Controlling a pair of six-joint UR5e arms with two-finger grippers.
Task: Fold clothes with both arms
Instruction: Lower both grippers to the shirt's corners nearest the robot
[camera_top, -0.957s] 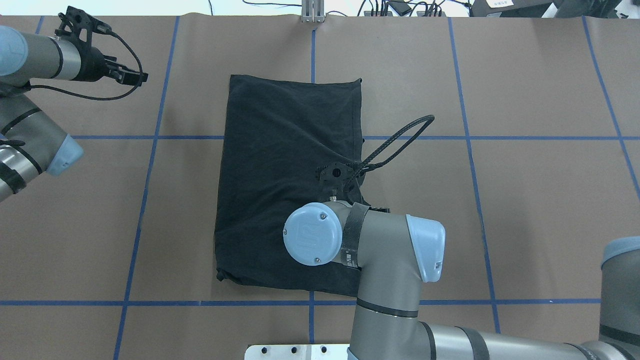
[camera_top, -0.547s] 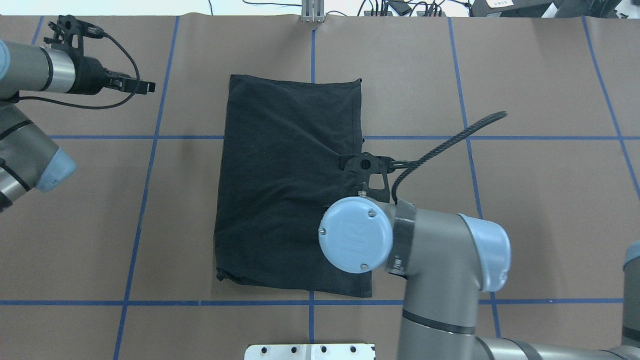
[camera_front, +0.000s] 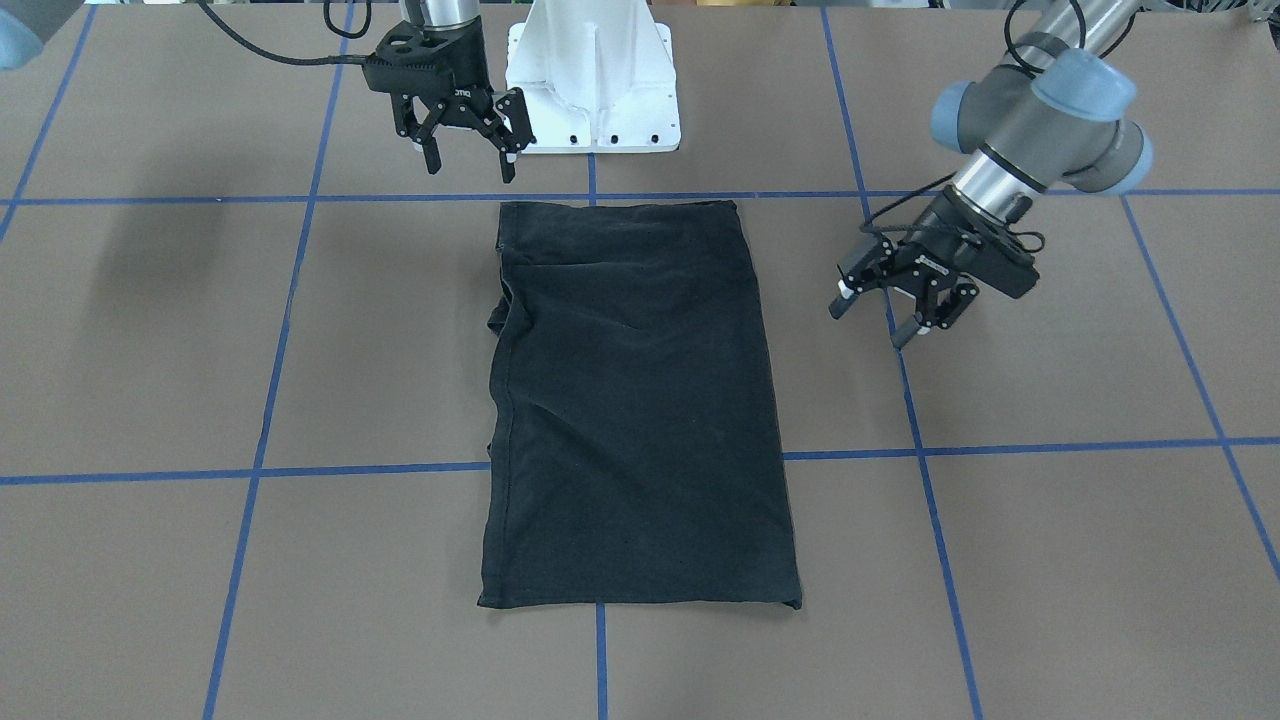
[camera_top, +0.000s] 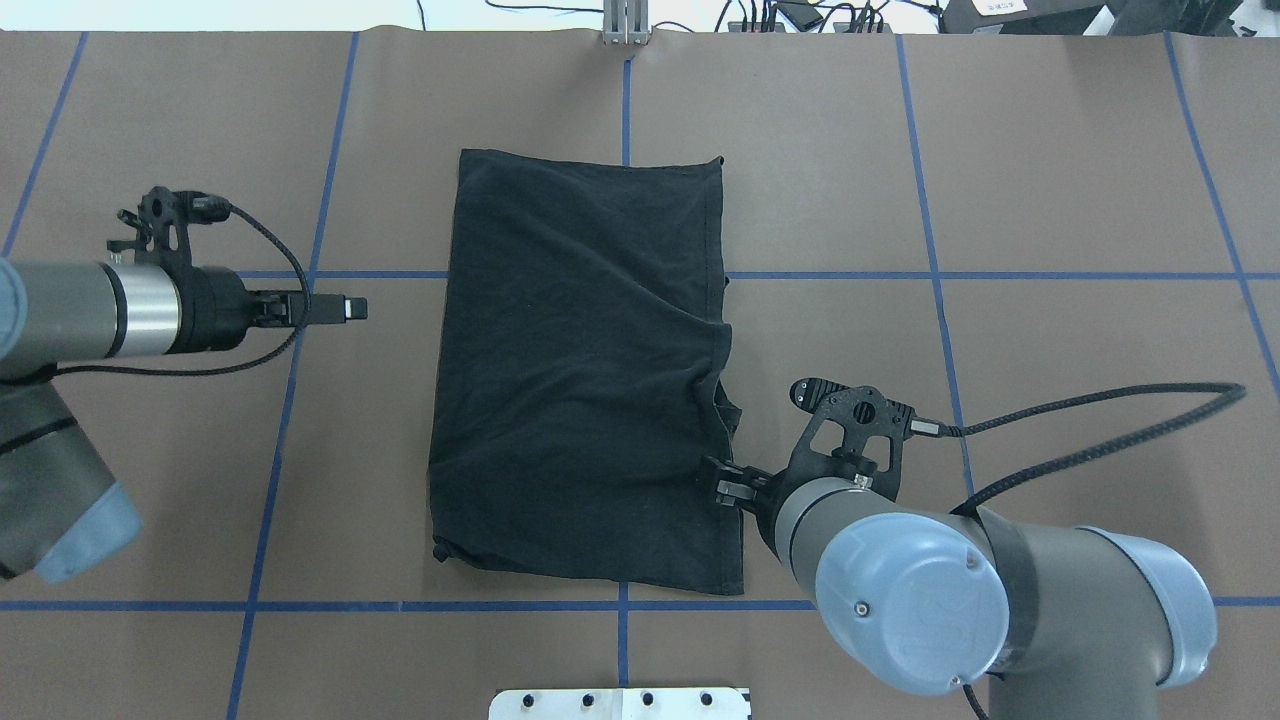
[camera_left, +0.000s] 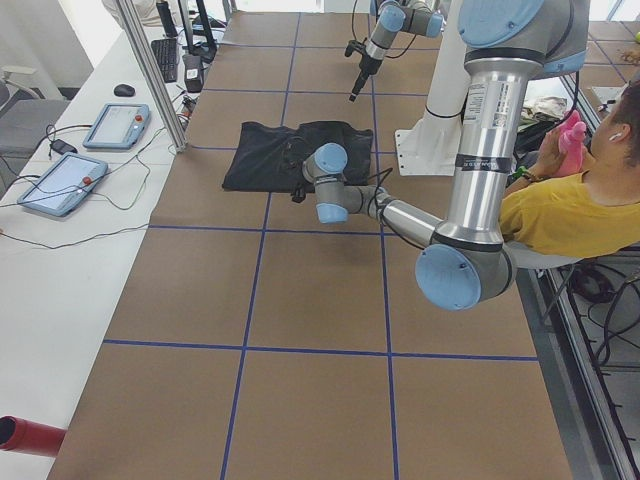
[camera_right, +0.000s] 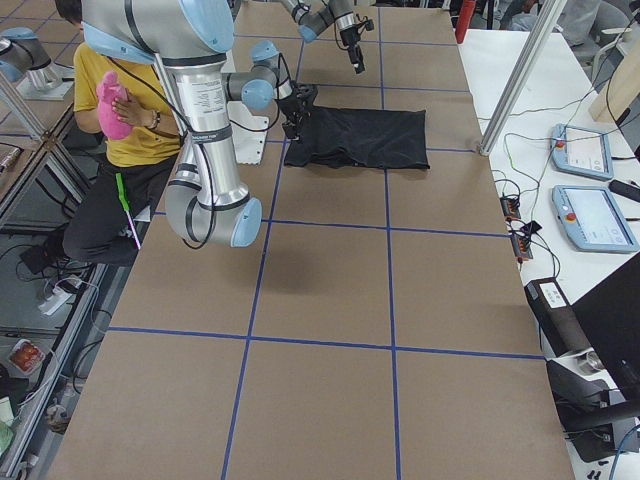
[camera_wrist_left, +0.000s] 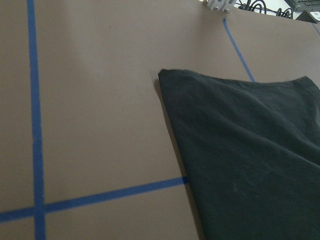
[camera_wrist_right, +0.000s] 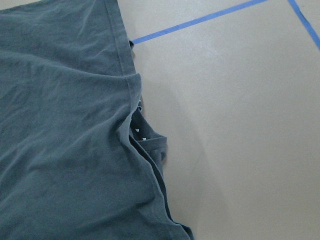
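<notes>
T-shirt flat, long rectangle, frame centre. Front view: right claw upper left, left claw right of T-shirt. Both spread, empty. Between folds, I judge. Next: pinch short-edge corners, carry across.

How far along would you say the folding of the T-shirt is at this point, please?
Done: the T-shirt lies flat as a narrow rectangle, sides apparently folded in, though a flap pokes out on one long edge. In hand: nothing; the left gripper and right gripper hang open near the cloth, holding nothing. Left: probably tucking that flap and folding the rectangle end to end.
</notes>
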